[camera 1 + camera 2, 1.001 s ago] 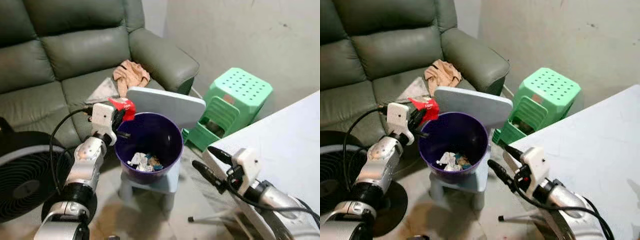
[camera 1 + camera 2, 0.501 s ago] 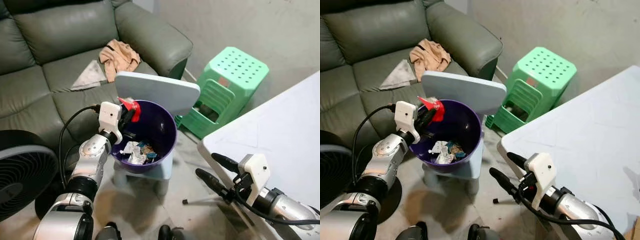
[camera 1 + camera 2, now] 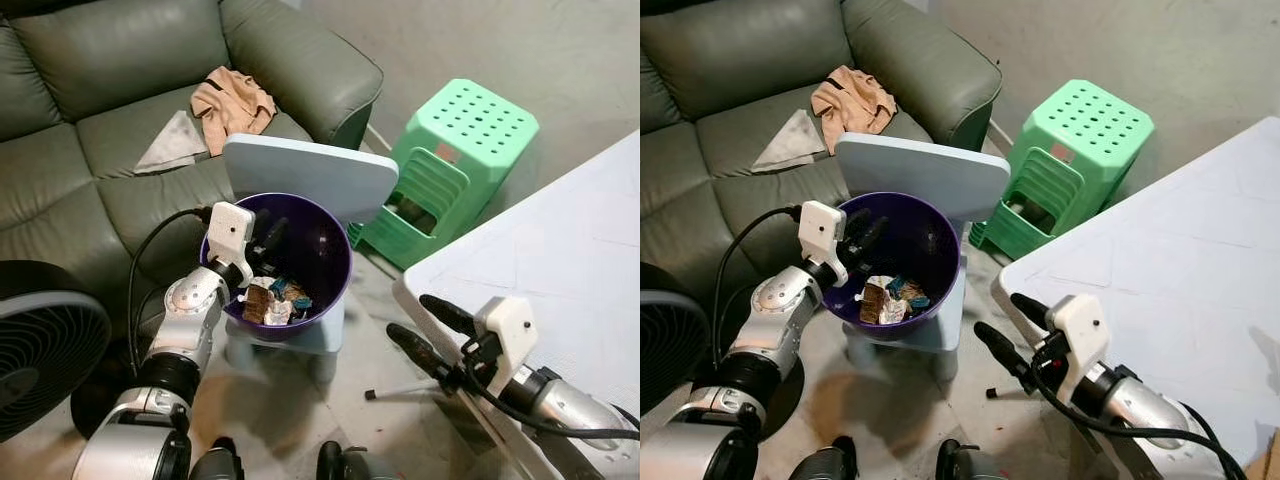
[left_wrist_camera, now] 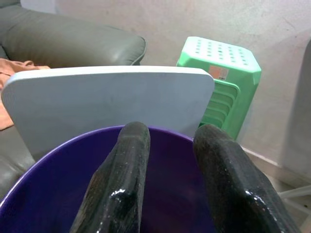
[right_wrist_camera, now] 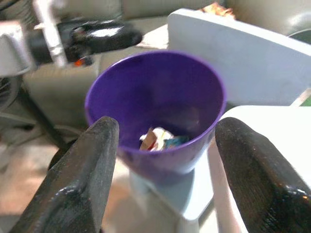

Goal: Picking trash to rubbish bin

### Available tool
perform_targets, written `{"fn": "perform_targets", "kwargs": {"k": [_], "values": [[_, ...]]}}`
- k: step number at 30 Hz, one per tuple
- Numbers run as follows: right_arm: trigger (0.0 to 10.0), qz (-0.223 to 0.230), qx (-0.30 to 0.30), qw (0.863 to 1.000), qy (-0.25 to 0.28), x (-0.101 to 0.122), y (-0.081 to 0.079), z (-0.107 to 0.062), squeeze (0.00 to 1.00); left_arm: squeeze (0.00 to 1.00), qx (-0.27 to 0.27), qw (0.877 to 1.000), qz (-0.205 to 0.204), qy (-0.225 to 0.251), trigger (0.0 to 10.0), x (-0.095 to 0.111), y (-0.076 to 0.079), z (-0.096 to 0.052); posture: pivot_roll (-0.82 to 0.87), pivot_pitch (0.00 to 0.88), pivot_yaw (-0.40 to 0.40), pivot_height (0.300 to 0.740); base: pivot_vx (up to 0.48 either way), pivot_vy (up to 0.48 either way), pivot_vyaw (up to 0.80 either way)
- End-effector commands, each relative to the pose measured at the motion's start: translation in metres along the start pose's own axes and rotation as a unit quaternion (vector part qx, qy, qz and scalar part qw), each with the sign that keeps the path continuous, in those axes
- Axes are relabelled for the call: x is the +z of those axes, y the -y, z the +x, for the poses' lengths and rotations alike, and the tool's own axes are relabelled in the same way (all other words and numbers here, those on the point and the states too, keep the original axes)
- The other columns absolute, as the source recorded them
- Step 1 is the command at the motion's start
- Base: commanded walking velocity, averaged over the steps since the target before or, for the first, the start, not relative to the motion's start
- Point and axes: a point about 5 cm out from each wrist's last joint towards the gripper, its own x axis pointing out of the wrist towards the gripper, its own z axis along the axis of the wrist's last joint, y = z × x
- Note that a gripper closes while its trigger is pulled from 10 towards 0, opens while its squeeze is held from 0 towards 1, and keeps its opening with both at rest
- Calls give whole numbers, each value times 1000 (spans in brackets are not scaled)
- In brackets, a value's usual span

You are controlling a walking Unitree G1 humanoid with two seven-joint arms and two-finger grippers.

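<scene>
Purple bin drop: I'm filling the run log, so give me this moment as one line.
left gripper: open, empty, over purple bin | trash: in bin | right gripper: open, idle by white table

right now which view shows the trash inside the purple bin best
The left eye view: it looks down into the purple bin, with the trash plain at its bottom beside the left gripper. The right eye view shows much the same. The right wrist view shows a blurred glimpse; in the left wrist view, no trash can be made out.

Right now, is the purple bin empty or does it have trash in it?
Not empty: the purple bin has crumpled wrappers lying at its bottom, well below the rim.
</scene>
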Motion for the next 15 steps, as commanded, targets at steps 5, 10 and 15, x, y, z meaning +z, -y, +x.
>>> {"fn": "perform_targets", "kwargs": {"k": [5,10,15], "values": [[10000,24,-62,997,35,-4,15,14,0,1000,-2,999,-11,45,10000,16,16,-3,21,187,-61,740,0,0,0],[10000,66,-137,986,67,-6,30,33,0,922,1,997,-15,72,10000,29,29,-9,83,126,-35,740,0,0,0],[10000,77,-208,971,90,-8,39,53,0,0,16,996,-24,78,10000,36,42,-20,112,80,-23,740,0,0,0]]}}
